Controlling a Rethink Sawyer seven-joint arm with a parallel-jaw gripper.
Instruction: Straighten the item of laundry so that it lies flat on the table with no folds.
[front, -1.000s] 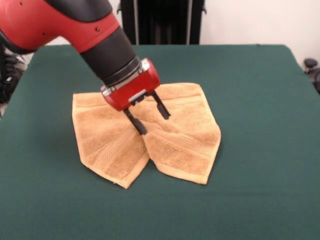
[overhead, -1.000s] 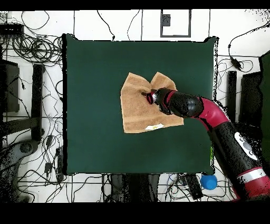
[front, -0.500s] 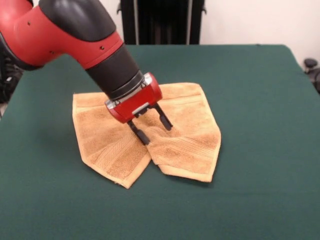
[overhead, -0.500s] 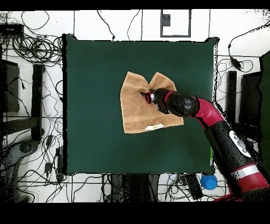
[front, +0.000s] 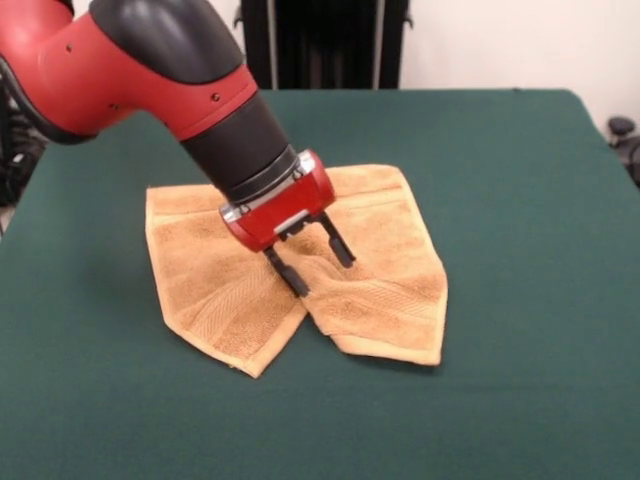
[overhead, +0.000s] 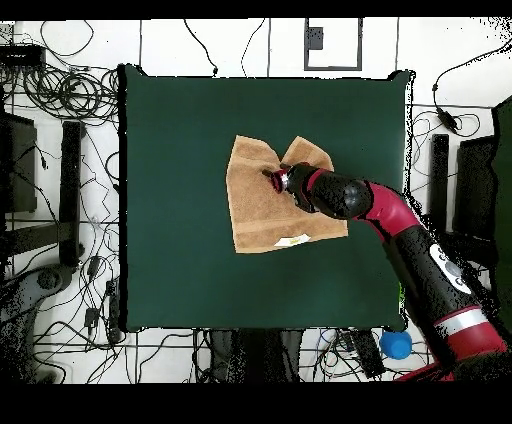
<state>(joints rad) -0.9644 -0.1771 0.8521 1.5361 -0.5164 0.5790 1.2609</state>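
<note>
— Where's your towel (front: 300, 270)?
— Mid-tabletop (front: 520, 200), and your fully open pincer (front: 322, 268), gripping nothing, has pushed the folded right flap further right. The fold remains; you're not flat yet.

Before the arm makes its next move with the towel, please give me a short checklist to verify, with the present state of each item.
1. Towel lies flat: not ok. In the front view a folded flap covers its near right part, and a notch splits the near edge.
2. Claw is over the towel: ok. It sits beside the fold, near the middle.
3. Claw fingers are apart: ok. They stand spread, with cloth bunched between them.
4. Fingers are pressing on the cloth: cannot tell. Contact is not clear in either view.
5. Free table around the towel for spreading: ok. Green cloth shows on every side.
6. White tag is free of the claw: ok.
</note>
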